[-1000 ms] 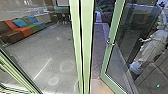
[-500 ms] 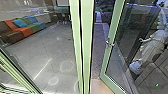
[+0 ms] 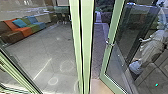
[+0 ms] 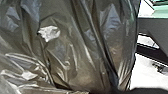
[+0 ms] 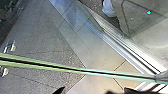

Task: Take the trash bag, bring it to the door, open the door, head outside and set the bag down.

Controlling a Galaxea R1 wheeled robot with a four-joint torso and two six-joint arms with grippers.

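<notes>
Faces a pale green post [image 3: 86, 37], upright, with the glass door [image 3: 107, 57] standing open to its right. Leaves an open gap between post and door edge, tan floor [image 3: 96, 85] at the foot, grey paving [image 3: 98, 50] running away beyond. Shows a wide stretch of tiled floor [image 3: 50, 42] left of the post, with a many-coloured sofa [image 3: 22, 30] farther off. Meets a slanting green frame [image 3: 17, 75] low at far left. Shows a pale statue [image 3: 153, 45] well right of the post.

Matches the picture of a second ago in the post, the gap and the door's angle; differs in a wider dark, blue-edged shape [image 3: 136, 22] in the door glass.

Has the left wrist close to the trash bag [image 4: 82, 50], shiny and dark; cannot tell its place relative to the post. Aims the right wrist's camera down at floor, a metal track [image 5: 125, 45] and a pale green edge [image 5: 50, 62] crossing over. Cannot tell whether either claw is wide, narrow or holding anything.
</notes>
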